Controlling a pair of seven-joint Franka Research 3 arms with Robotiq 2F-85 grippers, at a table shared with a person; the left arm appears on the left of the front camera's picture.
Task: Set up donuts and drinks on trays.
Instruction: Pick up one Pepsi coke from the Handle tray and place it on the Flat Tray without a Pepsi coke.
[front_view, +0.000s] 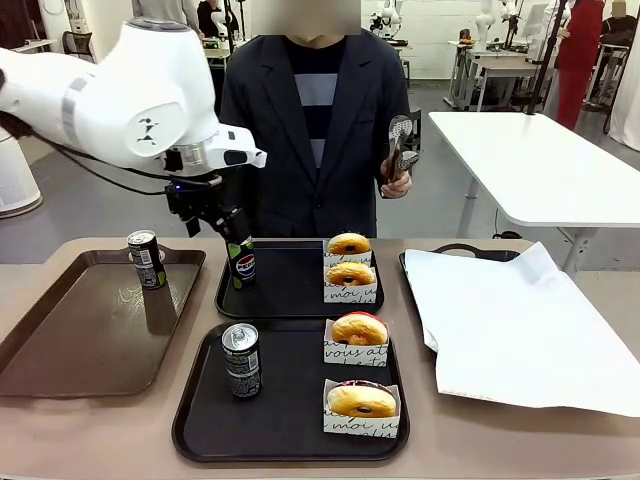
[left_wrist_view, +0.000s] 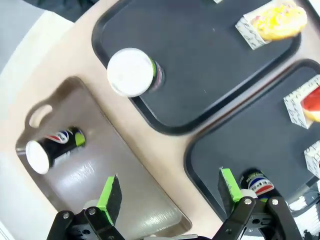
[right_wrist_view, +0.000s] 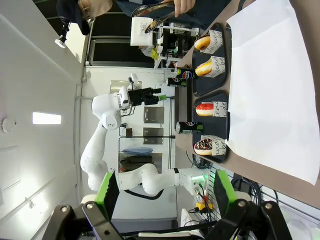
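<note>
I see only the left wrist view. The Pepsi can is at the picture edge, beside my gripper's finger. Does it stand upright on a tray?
Observer: Yes. In the front view the Pepsi can stands upright in the far black tray, at its left end, with the left gripper open at its top.
Operator: How many donuts are on that tray?
Observer: Two sleeved donuts, one behind the other.
Operator: Is the person reaching in?
Observer: No. The person's hand holds tongs at chest height, behind the table.
</note>
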